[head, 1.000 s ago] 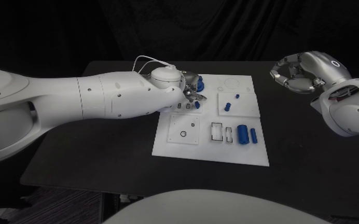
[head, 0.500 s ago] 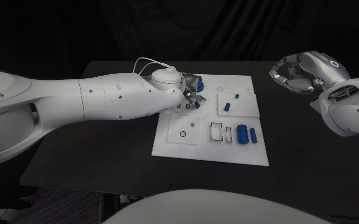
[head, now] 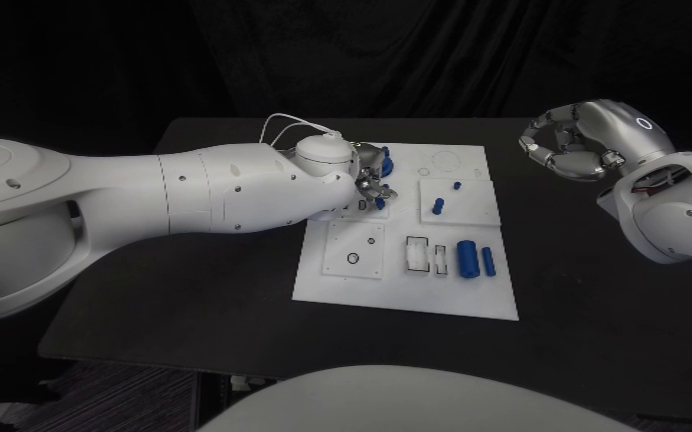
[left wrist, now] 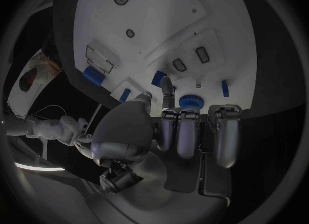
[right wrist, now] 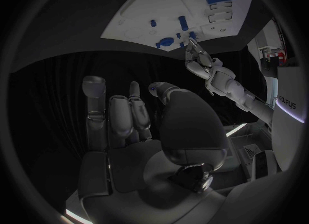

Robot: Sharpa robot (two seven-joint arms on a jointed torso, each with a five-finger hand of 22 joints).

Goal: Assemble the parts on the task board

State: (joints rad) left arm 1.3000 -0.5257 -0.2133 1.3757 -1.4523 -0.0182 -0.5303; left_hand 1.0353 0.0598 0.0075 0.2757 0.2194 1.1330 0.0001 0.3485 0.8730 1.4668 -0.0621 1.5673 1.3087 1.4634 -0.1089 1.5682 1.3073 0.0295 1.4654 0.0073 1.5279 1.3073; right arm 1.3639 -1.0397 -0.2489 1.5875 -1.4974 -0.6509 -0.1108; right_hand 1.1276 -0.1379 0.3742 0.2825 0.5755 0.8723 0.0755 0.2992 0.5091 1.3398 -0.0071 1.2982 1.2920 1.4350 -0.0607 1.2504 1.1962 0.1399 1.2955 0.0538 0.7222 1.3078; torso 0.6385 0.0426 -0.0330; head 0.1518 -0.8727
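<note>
The white task board (head: pixel 378 290) lies mid-table, also seen in the left wrist view (left wrist: pixel 161 23) and the right wrist view (right wrist: pixel 132 20). My left hand (head: pixel 368 180) hovers over its far left corner with fingers closed and nothing between them. A round blue part (head: pixel 385 162) sits just beyond the fingers (left wrist: pixel 189 101), and one fingertip (left wrist: pixel 166 86) reaches beside a small blue part (left wrist: pixel 158 78). A thick blue cylinder (head: pixel 466 258) and a slim one (head: pixel 489 261) lie at the board's near right. My right hand (head: pixel 577 142) hangs raised off the board's right side (right wrist: pixel 141 126), holding nothing.
Two small blue parts (head: pixel 437 205) (head: pixel 456 186) sit on a raised square at the board's right. A near-left square plate (head: pixel 355 249) carries a dark ring. Bare black table (head: pixel 188 292) lies to the left and in front of the board.
The left arm has crept slightly to the right; its hand stays over the same corner. The right hand has not moved.
</note>
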